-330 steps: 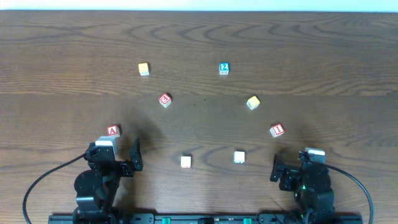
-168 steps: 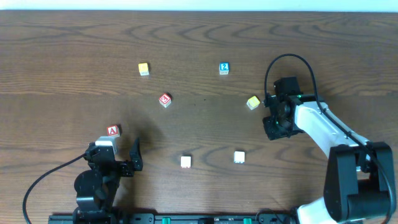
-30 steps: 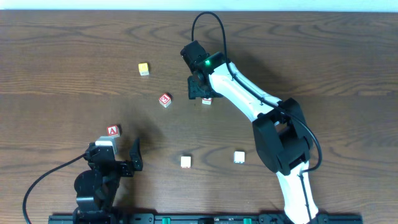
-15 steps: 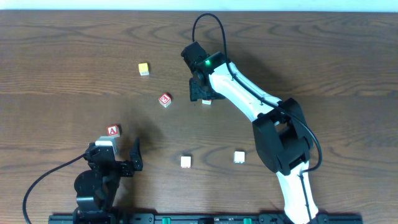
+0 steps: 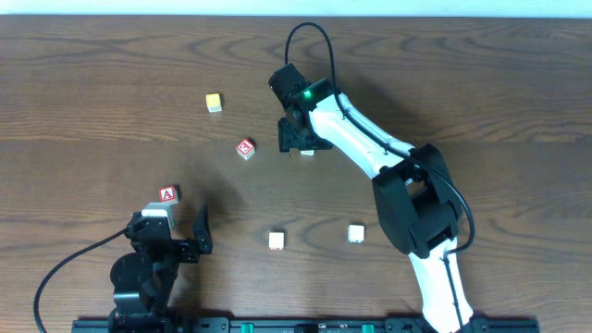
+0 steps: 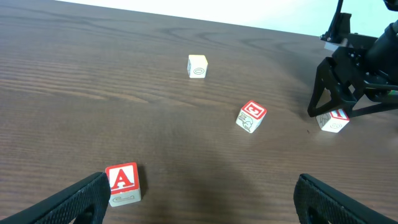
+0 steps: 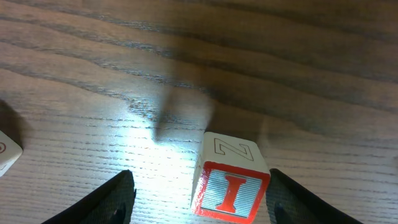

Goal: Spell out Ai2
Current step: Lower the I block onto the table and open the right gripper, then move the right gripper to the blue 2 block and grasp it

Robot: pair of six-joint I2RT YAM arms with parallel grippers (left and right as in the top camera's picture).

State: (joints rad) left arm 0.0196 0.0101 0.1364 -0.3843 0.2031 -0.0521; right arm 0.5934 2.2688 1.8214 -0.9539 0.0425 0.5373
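"A" on A block [image 6: 122,180], "I" and outlined "N" on I block [image 7: 231,186]

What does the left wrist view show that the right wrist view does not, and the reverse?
Only left wrist: a red wooden A cube, a red-and-white wooden cube mid-table, a cream wooden cube. Only right wrist: the readable I face of the red-trimmed wooden I cube. Both: that cube, on the brown wooden table.
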